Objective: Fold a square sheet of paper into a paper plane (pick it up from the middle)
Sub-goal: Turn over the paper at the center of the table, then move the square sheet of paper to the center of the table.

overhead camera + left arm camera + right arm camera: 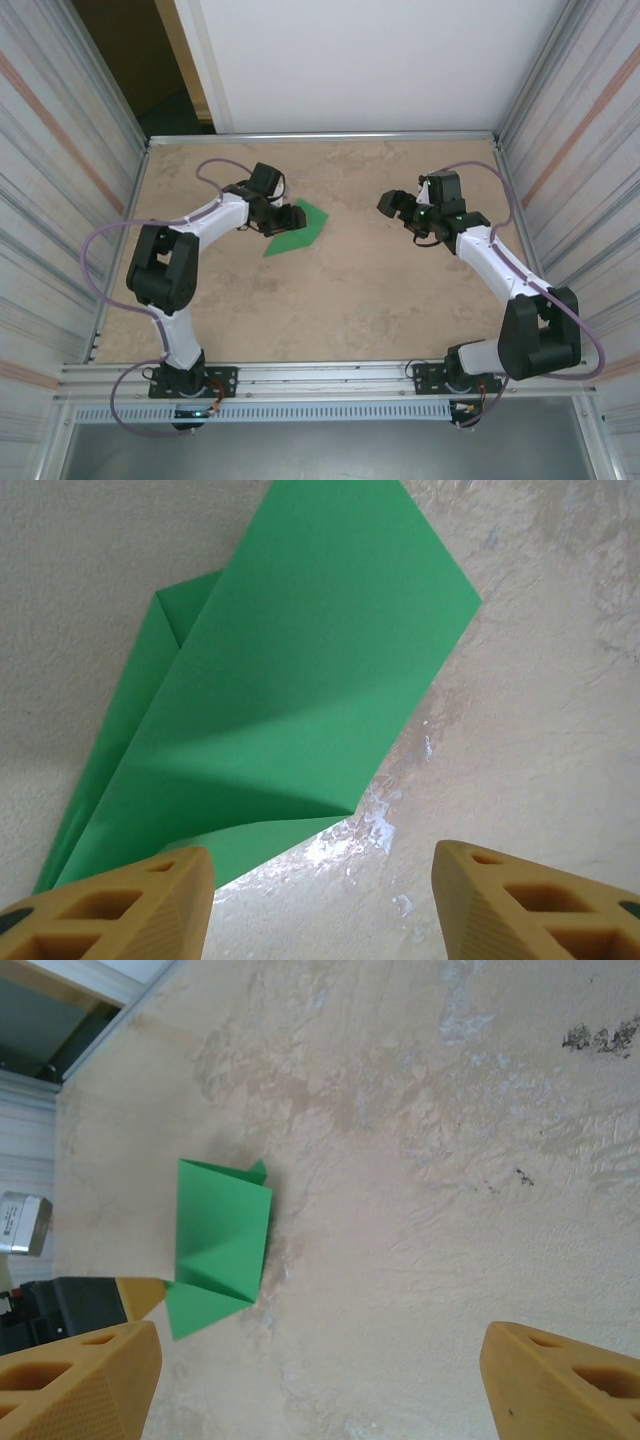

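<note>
Up top, the green paper [308, 228] lies flat at 4 o'clock from the left gripper [288, 218], with the right gripper [392, 206] well off at 3 o'clock. Both pincers are spread and holding nothing. The left wrist cam picks out layered folds the overhead blurs.

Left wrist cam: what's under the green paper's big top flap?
A lower green layer sticks out along the left edge of the folded paper, lying on the table. How far it runs under the flap, or any further folds, is covered.
</note>
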Controlling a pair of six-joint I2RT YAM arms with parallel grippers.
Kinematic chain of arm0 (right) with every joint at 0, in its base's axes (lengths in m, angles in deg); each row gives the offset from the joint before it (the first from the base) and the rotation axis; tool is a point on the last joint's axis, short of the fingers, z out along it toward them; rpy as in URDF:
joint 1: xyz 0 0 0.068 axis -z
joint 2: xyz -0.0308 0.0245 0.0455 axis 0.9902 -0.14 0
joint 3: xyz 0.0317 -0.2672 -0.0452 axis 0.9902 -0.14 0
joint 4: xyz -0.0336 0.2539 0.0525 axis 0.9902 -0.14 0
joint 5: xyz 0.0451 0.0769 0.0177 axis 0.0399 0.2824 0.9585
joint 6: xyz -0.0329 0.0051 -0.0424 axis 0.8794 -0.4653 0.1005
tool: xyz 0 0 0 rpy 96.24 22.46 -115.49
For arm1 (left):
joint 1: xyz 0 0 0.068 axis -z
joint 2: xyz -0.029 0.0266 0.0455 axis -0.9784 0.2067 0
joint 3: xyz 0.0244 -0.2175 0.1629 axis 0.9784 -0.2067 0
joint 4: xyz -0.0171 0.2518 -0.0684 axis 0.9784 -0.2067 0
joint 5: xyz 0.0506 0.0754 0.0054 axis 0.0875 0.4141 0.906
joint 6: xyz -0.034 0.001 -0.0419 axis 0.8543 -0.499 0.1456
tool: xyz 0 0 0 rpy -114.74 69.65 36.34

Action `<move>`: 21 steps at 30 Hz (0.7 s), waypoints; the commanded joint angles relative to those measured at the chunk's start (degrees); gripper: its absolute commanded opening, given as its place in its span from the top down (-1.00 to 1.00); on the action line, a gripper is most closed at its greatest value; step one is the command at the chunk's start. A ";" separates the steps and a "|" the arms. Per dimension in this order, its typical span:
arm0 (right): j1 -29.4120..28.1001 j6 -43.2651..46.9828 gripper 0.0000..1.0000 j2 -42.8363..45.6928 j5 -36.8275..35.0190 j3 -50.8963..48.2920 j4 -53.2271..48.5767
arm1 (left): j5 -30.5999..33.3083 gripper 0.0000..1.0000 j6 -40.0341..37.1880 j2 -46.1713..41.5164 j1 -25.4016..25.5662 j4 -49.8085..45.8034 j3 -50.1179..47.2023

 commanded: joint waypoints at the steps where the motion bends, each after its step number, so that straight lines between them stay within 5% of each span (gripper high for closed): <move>1: 0.14 -1.19 -0.65 -0.73 1.03 0.32 0.78 | 1.49 -0.20 -0.79 2.29 0.12 -0.48 1.75; 10: 0.06 -1.02 -0.64 -1.88 1.33 0.47 0.43 | 6.30 -0.21 -0.83 6.40 -0.23 -2.59 3.68; 21: -3.62 -5.32 -0.62 -4.48 1.91 -0.91 2.33 | -2.85 -0.16 5.65 7.72 0.83 1.64 -0.12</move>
